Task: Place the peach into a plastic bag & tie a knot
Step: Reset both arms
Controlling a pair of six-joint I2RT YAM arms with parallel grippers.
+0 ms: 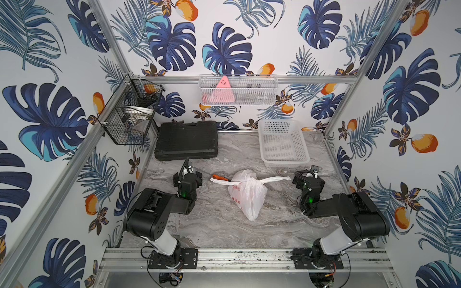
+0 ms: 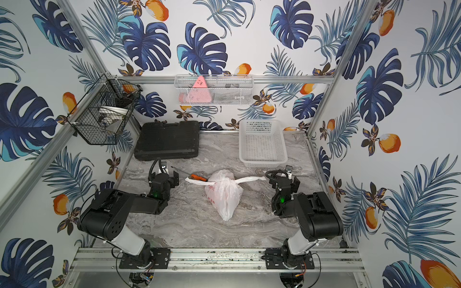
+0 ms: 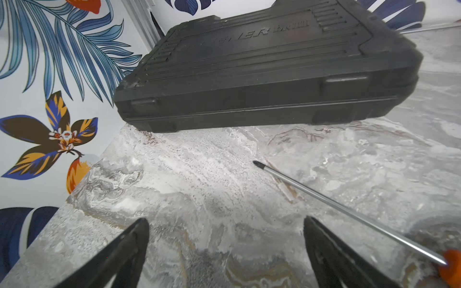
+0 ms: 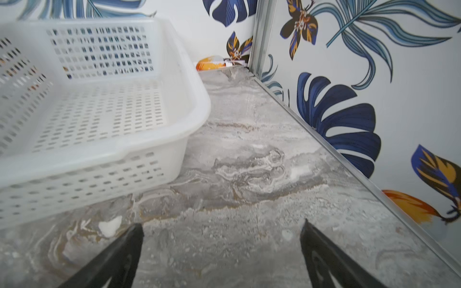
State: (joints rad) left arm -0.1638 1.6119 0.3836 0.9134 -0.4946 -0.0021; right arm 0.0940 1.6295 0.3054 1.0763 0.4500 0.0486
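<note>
The plastic bag [image 1: 248,197] [image 2: 224,197] lay on the marble table [image 1: 219,224], mid-table btwn the two arms and well apart from both sets of jaws. It sat closed and bulging, w/ the knot [image 1: 260,182] [image 2: 234,183] at its far end. The two twisted handle ends stuck out sideways, one toward each arm. What was inside couldn't be made out through the plastic.

The left gripper [image 3: 225,222] was wide open and held nothing; only bare table showed btwn its fingers. It pointed at the black case [image 3: 262,74] [image 1: 185,139] at the back, away from the bag. A screwdriver [image 3: 324,199] [image 1: 220,177] lay just beside that gripper, its shaft running past one finger and its orange handle near the bag's left handle end. Whether handle and bag touched, couldn't tell.

The right gripper [image 4: 222,224] was also wide open and empty, over bare table. It faced the back right corner, w/ the white basket [image 4: 99,112] [image 1: 283,144] near it. The bag's right handle end reached toward this gripper but stopped short of it. Neither wrist view showed the bag.
</note>
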